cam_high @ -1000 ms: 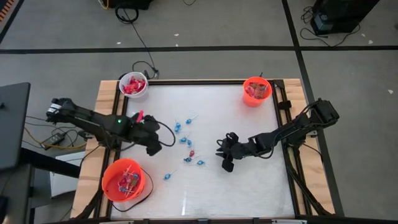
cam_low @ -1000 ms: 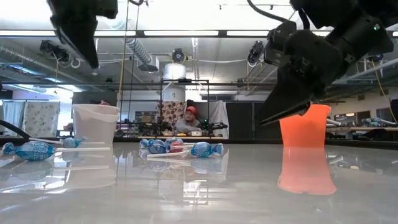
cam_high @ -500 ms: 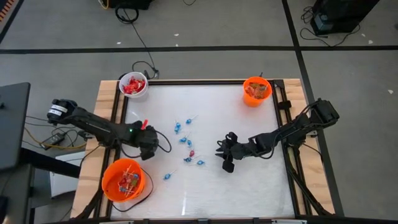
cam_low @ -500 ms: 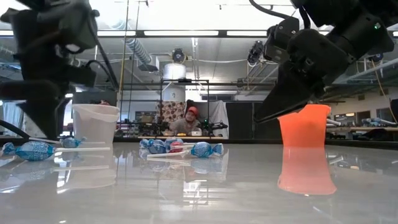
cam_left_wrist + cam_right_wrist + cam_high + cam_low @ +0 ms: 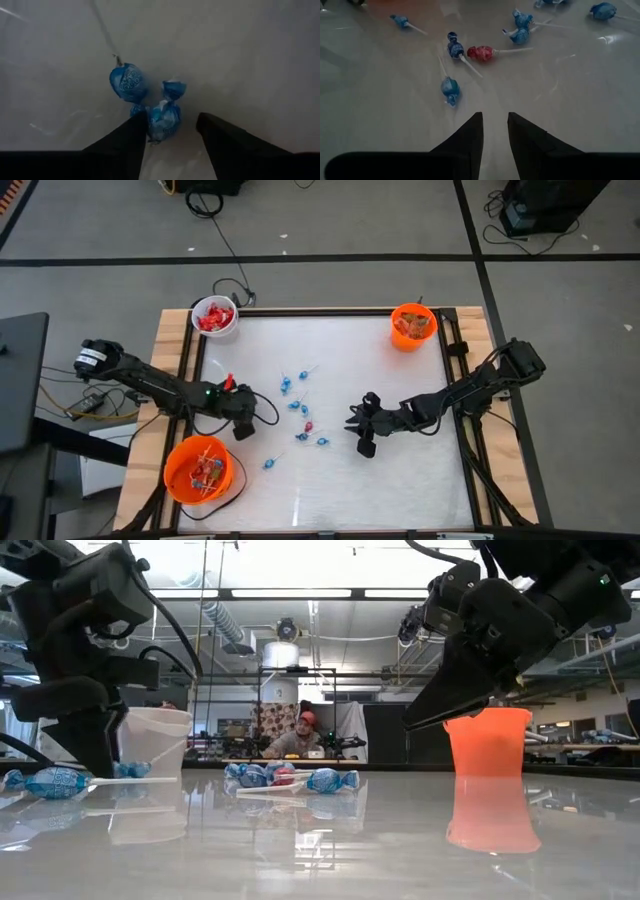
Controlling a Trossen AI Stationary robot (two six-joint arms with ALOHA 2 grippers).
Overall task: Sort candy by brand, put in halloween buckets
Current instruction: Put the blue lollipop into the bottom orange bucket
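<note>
Fingers of my left end effector (image 5: 171, 145) stand apart, low over the tabletop (image 5: 400, 470), straddling one blue-wrapped lollipop (image 5: 150, 102), with another just ahead; my arm stretches in from the left edge. Farther right, my right end effector (image 5: 362, 430) hovers with a narrow gap, empty, facing the scattered candy (image 5: 300, 412)

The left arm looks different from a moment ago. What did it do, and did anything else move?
The left gripper swung back toward the big orange bucket and dropped low over the table; its fingers, closed before, now stand open around a blue candy. In its wrist view another blue candy lies just ahead. The right gripper, the candies in the middle, the white bucket and the small orange bucket stayed put.
</note>
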